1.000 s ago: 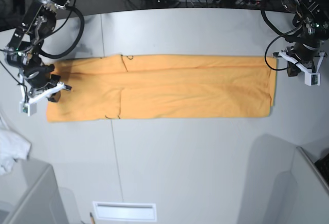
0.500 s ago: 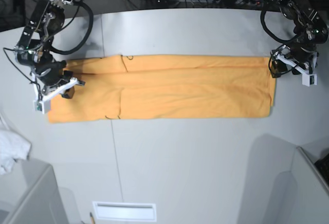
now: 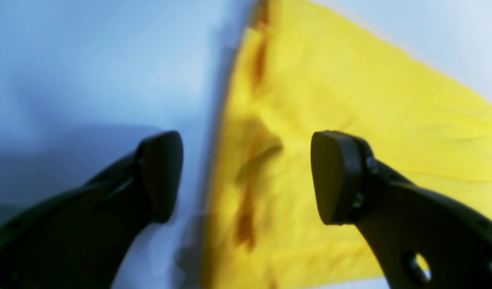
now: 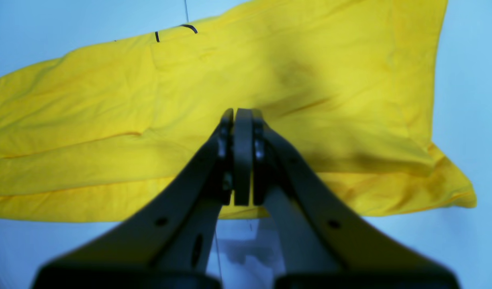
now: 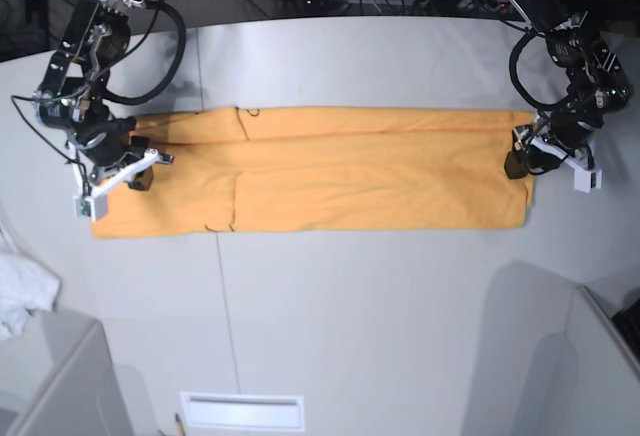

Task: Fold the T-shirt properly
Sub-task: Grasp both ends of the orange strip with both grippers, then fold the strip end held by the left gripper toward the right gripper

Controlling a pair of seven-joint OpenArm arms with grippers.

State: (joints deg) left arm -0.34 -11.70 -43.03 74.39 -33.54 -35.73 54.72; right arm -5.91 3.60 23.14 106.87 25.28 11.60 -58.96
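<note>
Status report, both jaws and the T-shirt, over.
Left gripper open over shirt edge. Right gripper shut, empty. T-shirt folded into long flat strip. Nothing blocking.

The T-shirt [image 5: 330, 168] is soft matt cloth, orange-yellow, with a faint woven grain and shallow creases along its folded layers; two small black thread marks show near the upper left of the right wrist view. The table [image 5: 380, 306] under it is a smooth, pale grey surface with a dull sheen and a thin seam running down it. The left gripper [image 3: 246, 176] has black matt plastic fingers [image 3: 161, 172] with smooth rounded pads. The right gripper [image 4: 242, 156] is the same dark matt plastic. At the lower left edge of the base view lies a white cloth [image 5: 22, 296], crumpled and soft-looking.
</note>
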